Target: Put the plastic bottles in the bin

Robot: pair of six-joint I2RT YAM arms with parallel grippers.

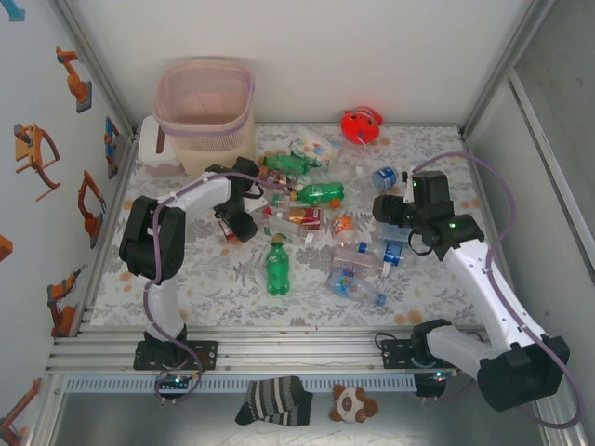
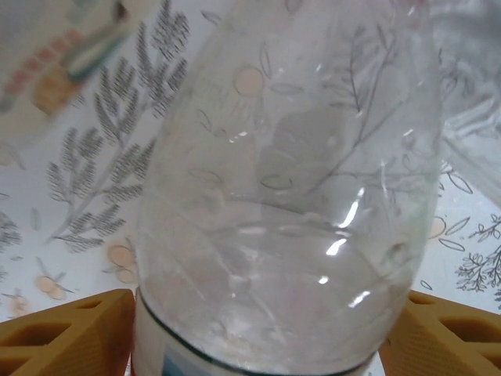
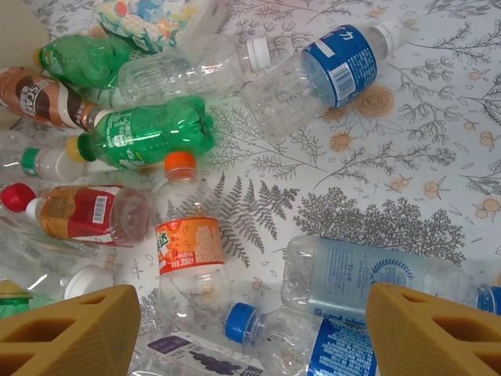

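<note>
Your left gripper (image 1: pixel 240 223) sits low in the bottle pile. Its wrist view puts 1 clear bottle (image 2: pixel 290 196) right between its 2 yellow fingers (image 2: pixel 70 337). The bottle's sides reach both fingers, but the gripper is still closing on it. Any contact sits at the frame's bottom corners, though, and is hard to judge. You can see the leaf-print table (image 2: pixel 94 180) through the plastic. The bin (image 1: pixel 223 144) stands upright just beyond that gripper, slightly to its left, at the table's far edge.

Your right gripper (image 1: pixel 383 208) hangs over the right side of the pile, jaws spread, with nothing between them. Under the gap between its fingers, an orange-label bottle (image 3: pixel 190 251) and a blue-cap bottle (image 3: pixel 290 345) lie on their sides. Left of the orange one lies a red-label bottle (image 3: pixel 78 213). Farther ahead of this gripper, you have a green bottle (image 3: pixel 149 133) to the left and a blue-label bottle (image 3: pixel 329 74) to the right, both lying flat on the table.
</note>
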